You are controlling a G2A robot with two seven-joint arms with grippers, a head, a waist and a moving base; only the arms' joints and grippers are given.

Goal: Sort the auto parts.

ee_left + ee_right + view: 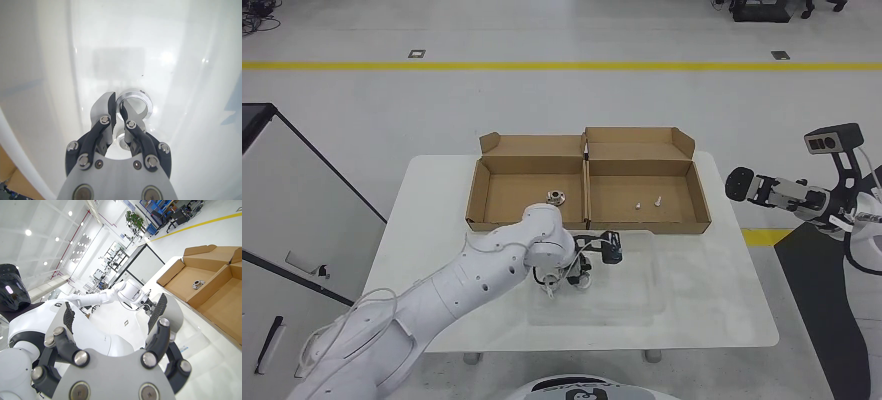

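Well, at far left the flanged part (pixel 555 196) lies in the left carton (pixel 504 205). In front of it, your left gripper (pixel 118 106) pinches the wall of the metal ring (pixel 145 102), one finger inside and one outside. Expect the ring to be stiff, dense and slick, and it may swivel in that thin bite. The white table (pixel 712 290) under it is glossy. Off the table's right edge, the right gripper (pixel 115 311) hangs with its jaws wide apart over bare workshop floor.

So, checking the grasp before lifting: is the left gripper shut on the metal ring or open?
Shut on it: the left gripper pinches the wall of the metal ring, one finger inside, one outside.
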